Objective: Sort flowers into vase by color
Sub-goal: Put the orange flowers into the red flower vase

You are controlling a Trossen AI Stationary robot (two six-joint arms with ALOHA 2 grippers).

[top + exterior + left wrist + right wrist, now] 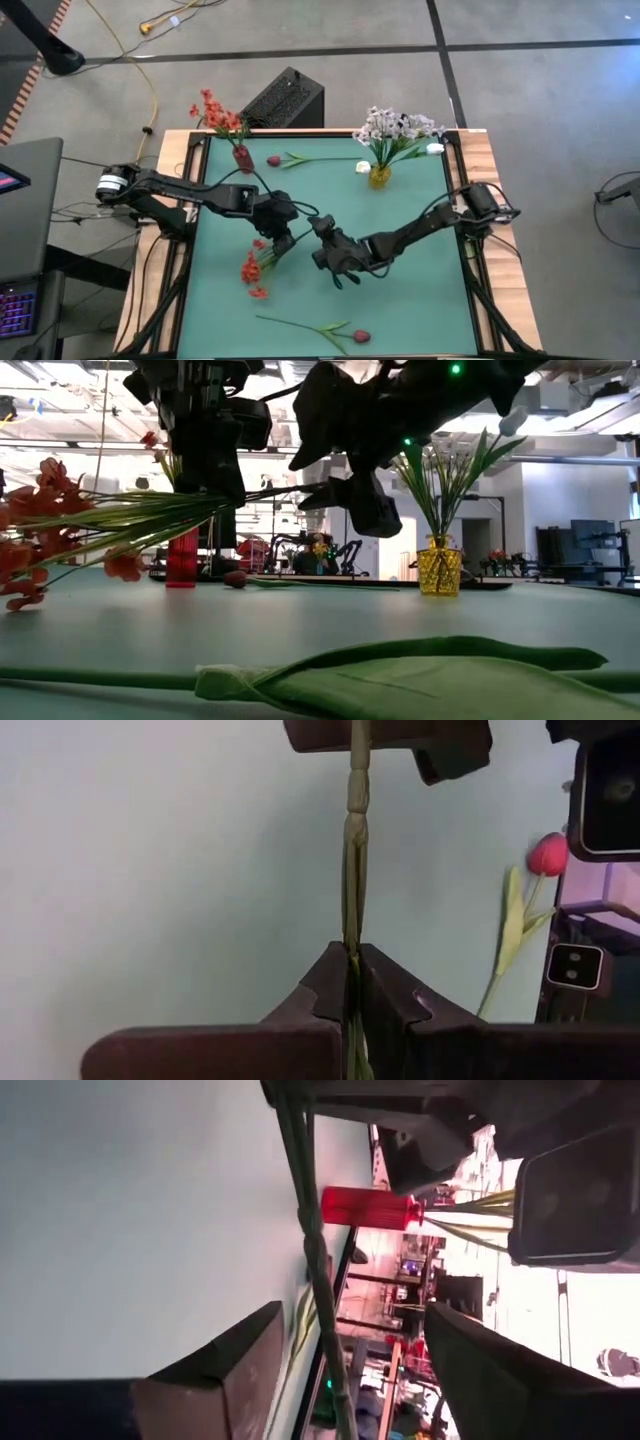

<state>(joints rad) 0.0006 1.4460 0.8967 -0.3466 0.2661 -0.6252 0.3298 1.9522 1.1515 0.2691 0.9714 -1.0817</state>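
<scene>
My left gripper [289,240] is shut on the green stem of an orange-red spray [253,269], at mid table. The blossoms [30,530] droop on the gripper's near-left side, and the bare stem end [356,800] reaches toward my right gripper [350,1315]. That gripper stands open with the stem [318,1280] running between its fingers, and I see no touch. A red vase [241,157] holding orange-red flowers stands at the far left. At the far right, a yellow vase [379,176] holds white flowers. My left gripper pinches the spray's green stem [352,925] between its two fingers, partway along it, well back from the bare end. The fingers slant down and the stem runs out along them. The spray hangs roughly level above the mat, blossoms drooping lowest.
A pink-budded flower [274,160] lies near the far edge, its stem pointing right. Another pink-budded flower [361,336] lies along the near edge. White buds [362,167] stand in the yellow vase. A black box [287,98] sits beyond the far edge.
</scene>
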